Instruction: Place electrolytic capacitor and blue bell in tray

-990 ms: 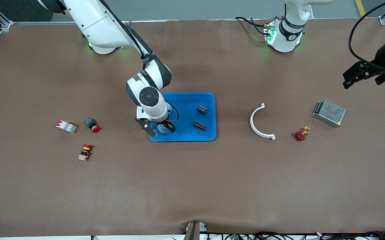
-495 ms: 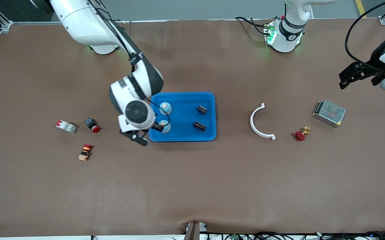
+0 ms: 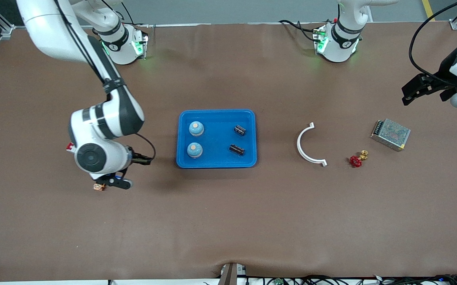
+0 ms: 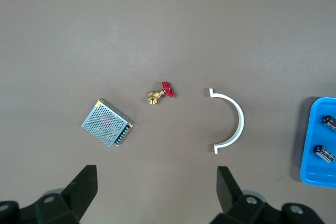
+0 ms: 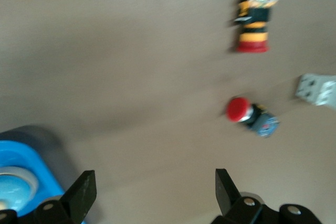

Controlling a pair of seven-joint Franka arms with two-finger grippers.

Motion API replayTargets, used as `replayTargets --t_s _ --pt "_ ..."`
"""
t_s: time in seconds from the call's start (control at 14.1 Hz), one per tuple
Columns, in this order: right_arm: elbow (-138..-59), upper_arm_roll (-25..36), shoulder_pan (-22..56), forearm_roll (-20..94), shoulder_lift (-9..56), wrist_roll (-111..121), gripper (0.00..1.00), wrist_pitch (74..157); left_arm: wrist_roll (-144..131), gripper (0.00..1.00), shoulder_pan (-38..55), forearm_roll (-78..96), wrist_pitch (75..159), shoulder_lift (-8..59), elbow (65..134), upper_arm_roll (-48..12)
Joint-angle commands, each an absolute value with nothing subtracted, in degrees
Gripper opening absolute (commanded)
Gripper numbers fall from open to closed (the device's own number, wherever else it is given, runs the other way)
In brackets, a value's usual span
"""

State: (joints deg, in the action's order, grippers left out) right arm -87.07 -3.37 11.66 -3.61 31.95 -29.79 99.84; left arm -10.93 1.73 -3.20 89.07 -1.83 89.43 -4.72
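Observation:
The blue tray (image 3: 216, 139) lies mid-table. It holds two blue bells (image 3: 196, 128) (image 3: 194, 150) and two black electrolytic capacitors (image 3: 240, 130) (image 3: 237, 149). My right gripper (image 3: 113, 183) is open and empty, over the table between the tray and the small parts at the right arm's end. Its wrist view (image 5: 155, 190) shows the tray's corner (image 5: 23, 158) with one bell (image 5: 11, 187). My left gripper (image 3: 422, 89) is open and empty, over bare table at the left arm's end, and waits. Its wrist view (image 4: 157, 190) shows the tray's edge (image 4: 315, 174) and both capacitors (image 4: 329, 121) (image 4: 325, 153).
A white curved bracket (image 3: 307, 144), a red-handled brass valve (image 3: 357, 159) and a metal mesh power supply (image 3: 391, 134) lie toward the left arm's end. Under the right arm are a red push button (image 5: 252, 116), a yellow-and-black emergency button (image 5: 254, 19) and a white breaker (image 5: 317, 88).
My right gripper let go of the second bell in the tray and swung away toward the right arm's end of the table. The left gripper shifted slightly.

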Motion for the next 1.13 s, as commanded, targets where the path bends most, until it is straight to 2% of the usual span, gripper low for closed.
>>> replayTargets --t_s 0.0,0.5,1.06 --pt "-87.7 -4.4 7.9 -6.0 28.9 -23.7 1.00 96.8 -9.8 1.00 1.7 -1.9 88.4 -2.5 89.8 -4.5" --pt "-87.7 -4.9 0.0 -5.9 17.6 -11.0 1.00 89.3 -9.8 1.00 1.7 -1.9 87.9 -3.1 89.8 -5.2" --pt "-87.8 -4.4 -3.0 -5.7 4.1 -3.9 1.00 84.2 -9.9 1.00 1.7 -1.9 86.8 -4.3 90.7 -5.7"
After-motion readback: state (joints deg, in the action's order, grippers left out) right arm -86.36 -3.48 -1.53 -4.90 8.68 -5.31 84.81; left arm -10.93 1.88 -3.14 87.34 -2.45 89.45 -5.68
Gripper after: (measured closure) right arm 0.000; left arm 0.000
